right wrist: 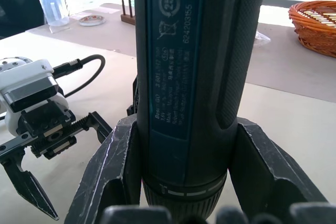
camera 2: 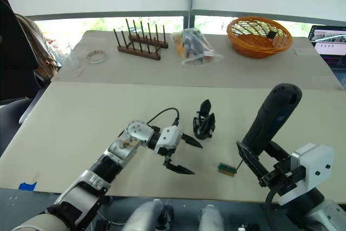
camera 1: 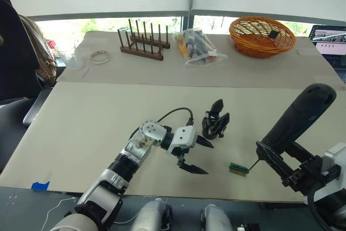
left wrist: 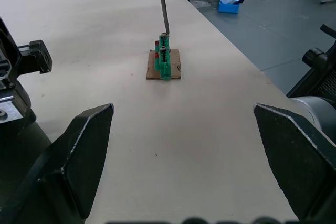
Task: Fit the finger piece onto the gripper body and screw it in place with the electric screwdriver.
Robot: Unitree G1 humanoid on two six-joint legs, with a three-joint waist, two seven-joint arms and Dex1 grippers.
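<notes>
Nearest us, our right tool (camera 2: 265, 174) pinches the electric screwdriver (camera 2: 270, 118), its bit on the green block (camera 2: 227, 169). Our left tool (camera 1: 197, 155) hangs spread and empty over the table (camera 1: 81, 128). Beyond stands the gripper body (camera 1: 215, 120), finger piece apparently upright on it. Pressing askew could flip the block and scatter its screws.

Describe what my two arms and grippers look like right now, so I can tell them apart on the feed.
Left gripper: white boxy housing, two pointed black fingers, silver round wrist joint, black cable looping over it, silver-and-black ringed forearm. Right gripper: black finger brackets on a white block-shaped wrist housing with small dark holes.
</notes>
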